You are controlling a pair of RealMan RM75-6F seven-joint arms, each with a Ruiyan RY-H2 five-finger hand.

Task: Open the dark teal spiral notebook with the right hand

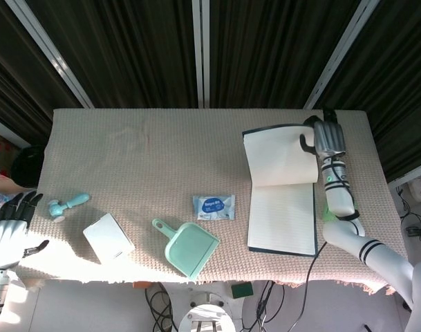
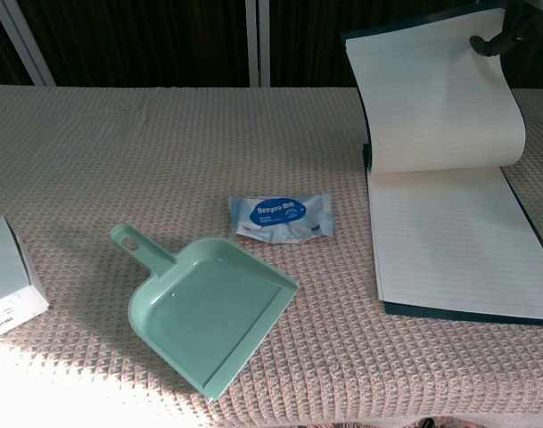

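The dark teal spiral notebook (image 1: 283, 218) lies open at the table's right, a lined page (image 2: 454, 245) flat and facing up. Its cover with a sheaf of pages (image 1: 279, 155) stands raised at the far end, curling back toward the table's rear edge; in the chest view this raised sheaf (image 2: 431, 89) fills the upper right. My right hand (image 1: 325, 138) grips the sheaf's top right corner, thumb hooked over the white side. Only that thumb and a bit of my right hand (image 2: 507, 27) show in the chest view. My left hand (image 1: 8, 235) hangs off the table's left edge, fingers apart, holding nothing.
A mint dustpan (image 1: 188, 247) sits front centre, with a blue-and-white wipes packet (image 1: 213, 207) just behind it. A white box (image 1: 108, 238) and a small teal toy hammer lie at front left. A green block (image 1: 325, 213) peeks out right of the notebook, under my forearm.
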